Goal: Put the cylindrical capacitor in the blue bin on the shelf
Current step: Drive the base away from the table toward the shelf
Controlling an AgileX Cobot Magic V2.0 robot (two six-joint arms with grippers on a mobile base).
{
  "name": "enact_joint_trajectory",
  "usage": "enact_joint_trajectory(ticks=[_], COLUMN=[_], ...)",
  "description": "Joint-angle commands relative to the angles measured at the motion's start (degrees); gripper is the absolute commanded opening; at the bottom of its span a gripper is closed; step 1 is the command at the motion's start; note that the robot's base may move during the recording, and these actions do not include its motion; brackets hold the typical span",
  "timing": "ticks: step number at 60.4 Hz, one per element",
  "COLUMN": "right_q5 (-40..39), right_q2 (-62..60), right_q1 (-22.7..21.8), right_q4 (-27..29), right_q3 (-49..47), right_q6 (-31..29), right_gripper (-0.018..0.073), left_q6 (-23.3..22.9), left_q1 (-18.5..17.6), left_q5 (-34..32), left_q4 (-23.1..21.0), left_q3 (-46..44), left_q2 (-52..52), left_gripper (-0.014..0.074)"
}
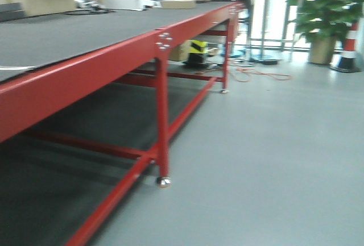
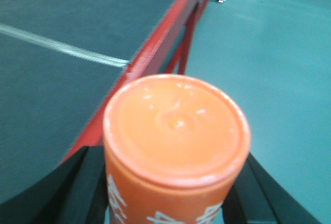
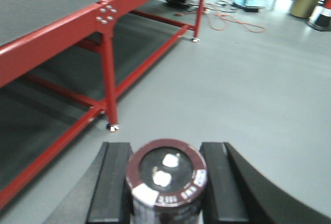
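In the right wrist view my right gripper (image 3: 166, 185) is shut on the cylindrical capacitor (image 3: 166, 172). It is a stubby dark cylinder with a maroon top rim, white markings and two silvery terminals, upright between the black fingers (image 3: 116, 182). In the left wrist view my left gripper (image 2: 176, 193) is shut on an orange cylinder (image 2: 176, 125) with white lettering, held beside the table's red edge. The steel shelf and the blue bin are out of view. Neither gripper shows in the front view.
A long red-framed table (image 1: 114, 53) with a dark grey top runs along the left, and shows in the left wrist view (image 2: 150, 53) and the right wrist view (image 3: 77, 19). Boxes (image 1: 176, 3) sit at its far end. Grey floor lies to the right, with an orange cable (image 1: 261, 75), a potted plant (image 1: 327, 7) and a striped cone (image 1: 350, 47).
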Motion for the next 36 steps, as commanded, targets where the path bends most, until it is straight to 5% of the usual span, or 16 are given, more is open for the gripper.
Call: enact_joint_trajectory(ticks=[1,36], right_q5=[-1.3,-1.3], right_q2=[-0.2,-0.2], right_q1=[0.0,0.0], right_q4=[-0.5,-0.5], right_q3=[-0.6,-0.6], right_q6=[-0.3,-0.3], right_gripper=[-0.0151,-0.0151], left_q6=[0.1,0.1], left_q1=[-0.5,-0.5], left_q5=[-1.1,-1.1], left_q4=[-0.2,-0.2], left_q3=[0.0,0.0], left_q2=[-0.2,-0.2], left_gripper=[-0.0111,-0.0111])
